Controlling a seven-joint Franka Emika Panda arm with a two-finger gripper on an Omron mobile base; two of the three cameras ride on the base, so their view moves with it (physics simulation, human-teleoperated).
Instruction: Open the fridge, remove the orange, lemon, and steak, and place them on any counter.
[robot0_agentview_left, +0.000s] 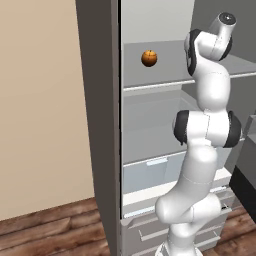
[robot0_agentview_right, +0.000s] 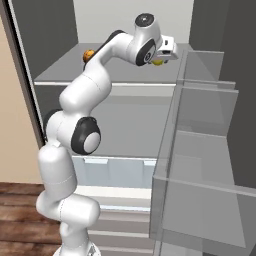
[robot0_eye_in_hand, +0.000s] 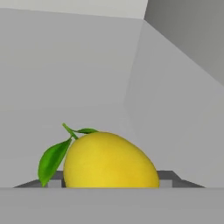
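Fingers of the white arm's two-finger gripper sit at either side of the one bright yellow oval lemon; whether they clench it or stand released I cannot tell. Its long axis runs across the hand view, its two green leaves at the left end. It sits on the upper shelf of the open tall grey fridge. One dark-orange round orange rests well apart on that shelf.
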